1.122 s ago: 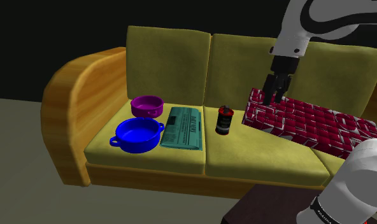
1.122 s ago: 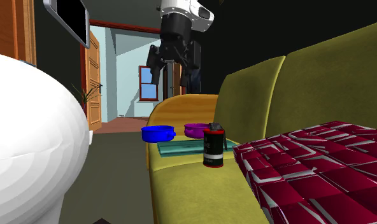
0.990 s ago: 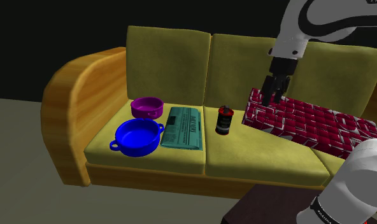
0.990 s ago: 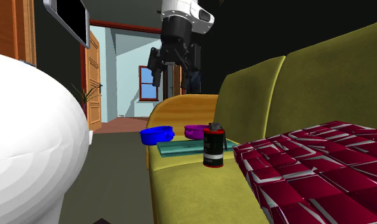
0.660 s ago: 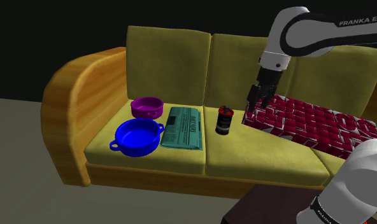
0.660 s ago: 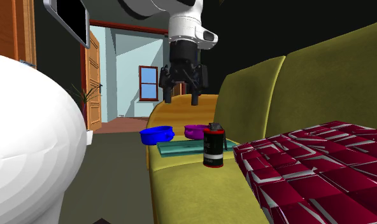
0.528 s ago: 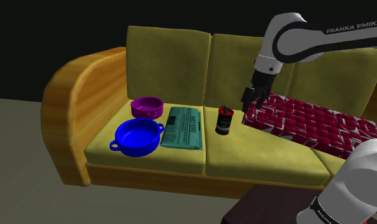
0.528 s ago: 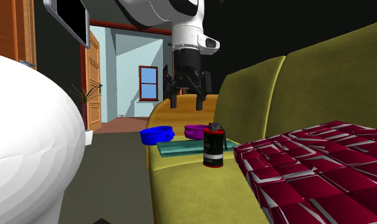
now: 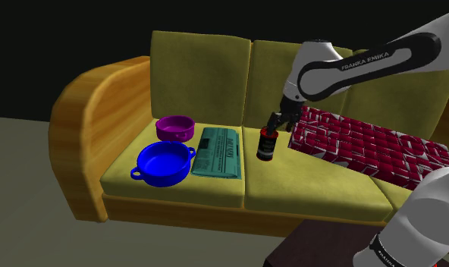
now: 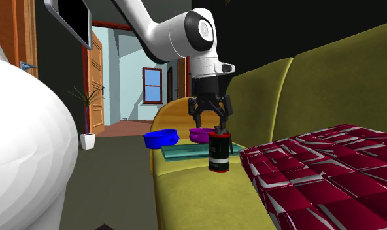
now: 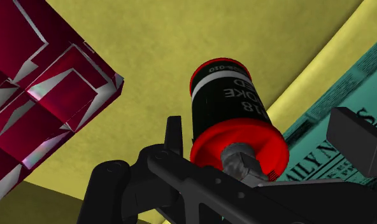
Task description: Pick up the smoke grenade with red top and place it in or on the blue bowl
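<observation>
The grenade (image 9: pixel 267 144) stands upright on the sofa (image 9: pixel 291 186) seat near the middle of the shoulder view, between the newspaper (image 9: pixel 219 152) and the red blanket (image 9: pixel 367 144). The claw (image 10: pixel 210 123) hangs just above its red top, fingers spread apart and gripping nothing. The blue bowl (image 9: pixel 164 173) sits well apart at the lower left, beyond the newspaper, with a purple bowl (image 9: pixel 175 127) just behind it. The main risk I see is tipping. The grenade is tall and narrow on a soft cushion, so a finger that clips the top on the way down could knock it over. Closing on the small fuse rather than the body could let it slip. The blanket's edge lies near enough to snag a finger.
</observation>
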